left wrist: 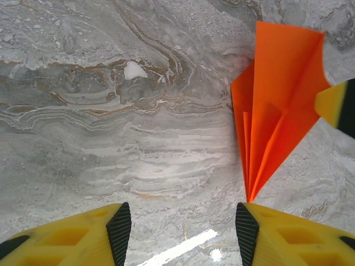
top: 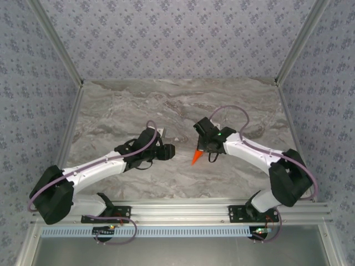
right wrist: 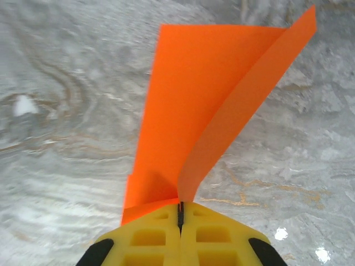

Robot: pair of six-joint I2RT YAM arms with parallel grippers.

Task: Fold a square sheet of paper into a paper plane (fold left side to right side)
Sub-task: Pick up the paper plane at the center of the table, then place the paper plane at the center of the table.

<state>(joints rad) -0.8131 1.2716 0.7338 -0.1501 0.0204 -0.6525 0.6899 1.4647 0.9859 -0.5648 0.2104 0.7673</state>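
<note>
Paper plane [top: 196, 157], an orange-red dart with its layers fanning apart, is near the middle of the grey marbled counter [top: 138, 105], nose toward the front edge. Right pincer [right wrist: 180, 213] is closed tight on the plane. Left pincer [left wrist: 183, 227] stands half-wide, holding nothing, with the plane's nose just beside one yellow finger [left wrist: 288, 235].

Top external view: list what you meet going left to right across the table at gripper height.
left arm → left gripper → paper plane → right arm
</note>
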